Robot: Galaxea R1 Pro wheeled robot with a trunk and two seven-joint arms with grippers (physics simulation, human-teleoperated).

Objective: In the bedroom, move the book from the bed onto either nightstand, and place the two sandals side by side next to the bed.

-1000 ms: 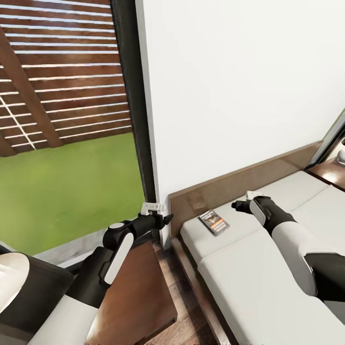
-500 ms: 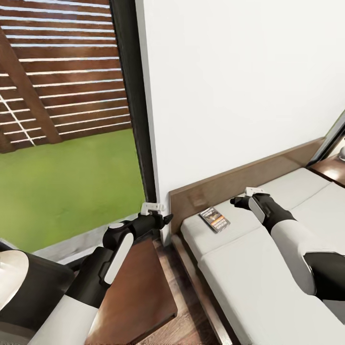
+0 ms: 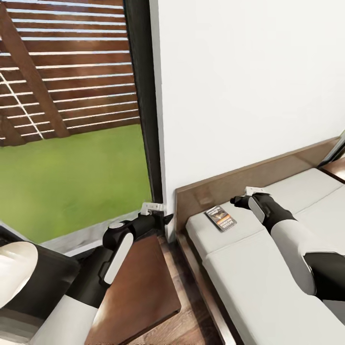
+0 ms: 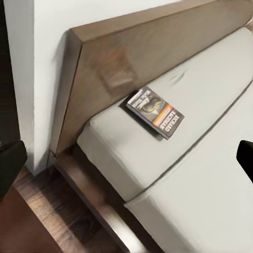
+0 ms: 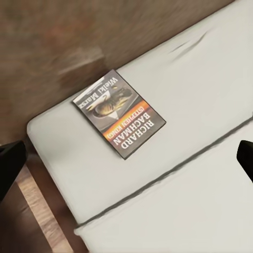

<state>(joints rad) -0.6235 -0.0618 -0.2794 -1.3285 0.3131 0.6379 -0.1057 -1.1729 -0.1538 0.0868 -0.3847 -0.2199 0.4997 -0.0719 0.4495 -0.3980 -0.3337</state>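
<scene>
the book (image 3: 221, 218) lies flat on the bed (image 3: 268, 268), on the light-grey mattress near the headboard (image 3: 249, 179), close to the bed's corner by the white wall (image 3: 249, 81). cover up, orange band and white lettering legible from the right wrist view (image 5: 119, 120); also seen from the left wrist view (image 4: 155, 112).

right tool (image 3: 236, 201) hovers over the mattress just beside the book, not touching it; fingers look apart, dark tips at both edges of its wrist view.

left tool (image 3: 163, 219) sits above the nightstand (image 3: 139, 282) beside the bed; its fingers look apart too.

against the earlier frames: whole head view has shifted, window frame (image 3: 143, 105) and book both displaced the same way, so the camera moved. both arms keep the same pose. book unmoved on the bed.
</scene>
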